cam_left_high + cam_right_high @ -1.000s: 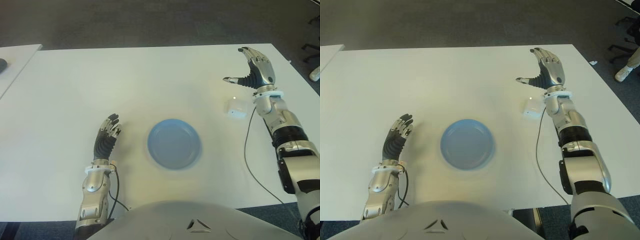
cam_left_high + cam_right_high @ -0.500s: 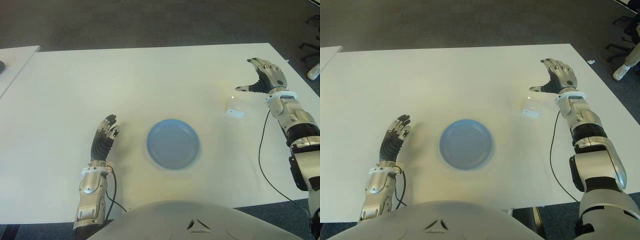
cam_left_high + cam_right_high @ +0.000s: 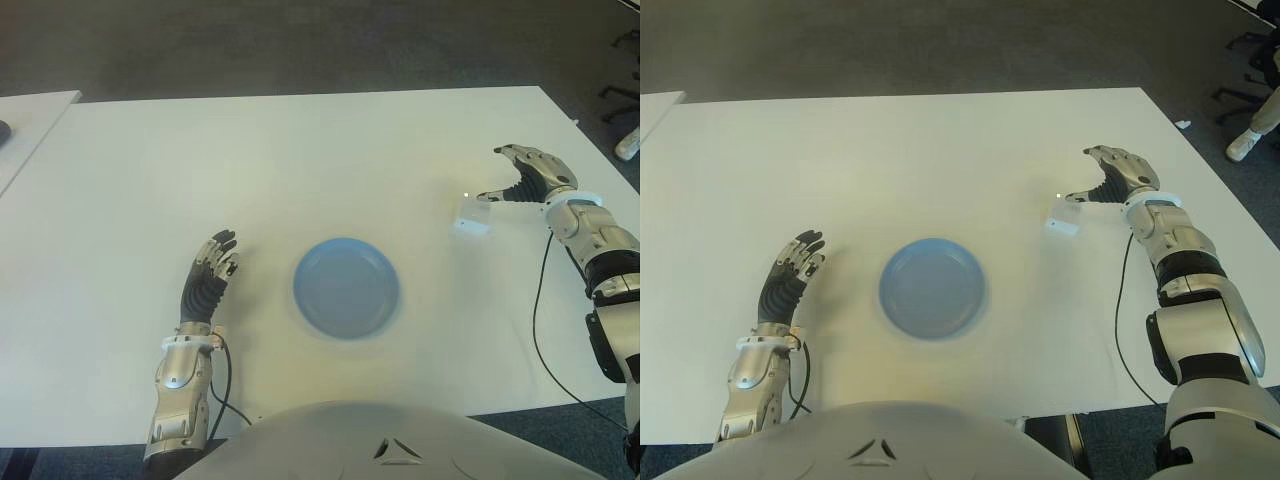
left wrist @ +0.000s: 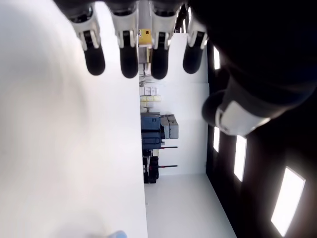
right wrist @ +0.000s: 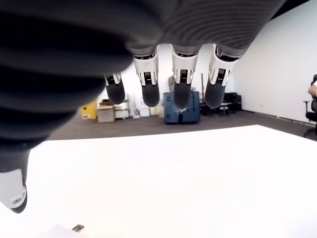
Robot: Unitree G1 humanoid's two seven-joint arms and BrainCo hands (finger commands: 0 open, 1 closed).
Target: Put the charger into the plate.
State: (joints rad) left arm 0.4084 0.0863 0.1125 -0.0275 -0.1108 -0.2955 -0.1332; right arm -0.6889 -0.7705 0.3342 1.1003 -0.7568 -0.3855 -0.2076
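White charger [image 3: 471,215] lies on the table [image 3: 300,160] just beside the right hand [image 3: 527,178] — fingers spread, holding nothing.

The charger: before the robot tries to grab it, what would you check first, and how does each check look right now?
1. Charger in view on the table: ok.
2. Right hand beside the charger, open: ok.
3. Fingers closed on the charger: not ok, not yet.
4. Thumb touching the charger: cannot tell.
5. Plate holds nothing: ok.
6. Left hand left of the plate, open, clear of the path: ok.
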